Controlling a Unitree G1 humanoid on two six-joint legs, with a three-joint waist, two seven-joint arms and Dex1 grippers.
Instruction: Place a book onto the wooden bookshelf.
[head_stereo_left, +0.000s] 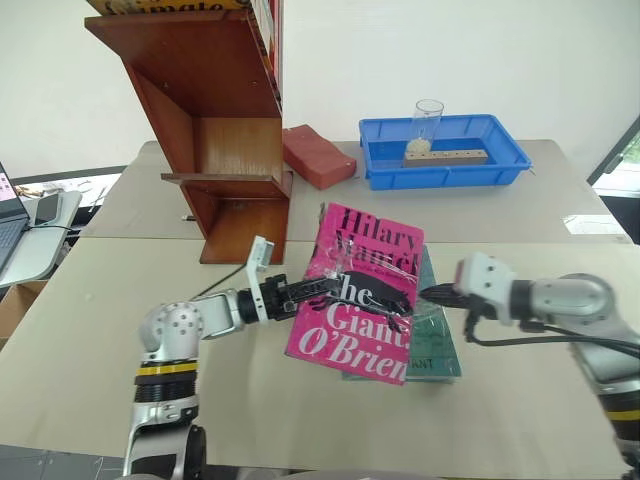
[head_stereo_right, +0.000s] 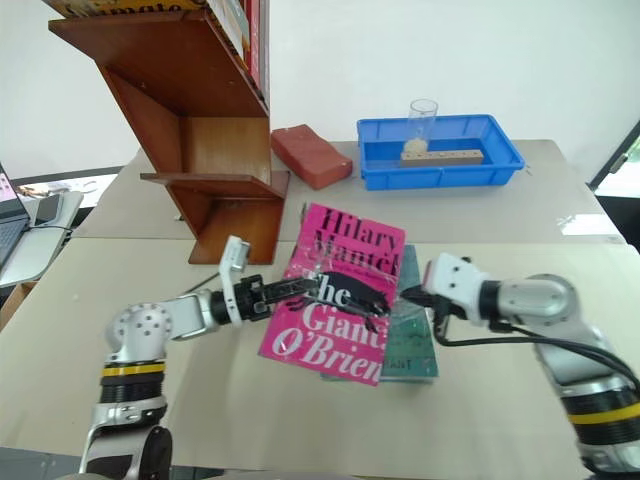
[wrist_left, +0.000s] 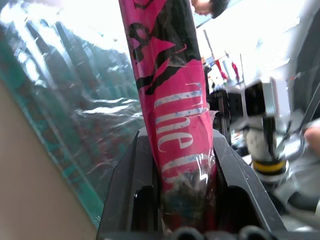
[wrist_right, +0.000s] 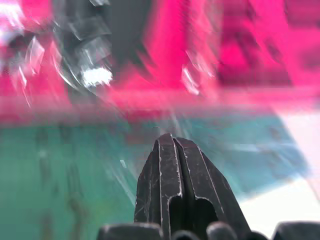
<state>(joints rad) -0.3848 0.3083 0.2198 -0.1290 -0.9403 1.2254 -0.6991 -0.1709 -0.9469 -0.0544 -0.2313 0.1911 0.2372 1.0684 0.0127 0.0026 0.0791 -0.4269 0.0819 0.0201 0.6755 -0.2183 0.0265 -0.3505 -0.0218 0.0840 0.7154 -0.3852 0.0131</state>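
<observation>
Above the surface (head_stereo_left: 120, 330), left gripper (head_stereo_left: 318, 290) clamps the pink book (head_stereo_left: 362, 292) by its edge, right gripper (head_stereo_right: 412, 295) closed empty, steadying it for the bookshelf (head_stereo_left: 215, 120).

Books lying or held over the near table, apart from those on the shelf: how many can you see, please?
2: the pink book, tilted up in the left claw, and a teal book flat beneath it; others could be hidden underneath.

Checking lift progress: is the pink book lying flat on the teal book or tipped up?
Tipped up. The left gripper clamps the pink book at its edge, raising it off the teal book.
</observation>
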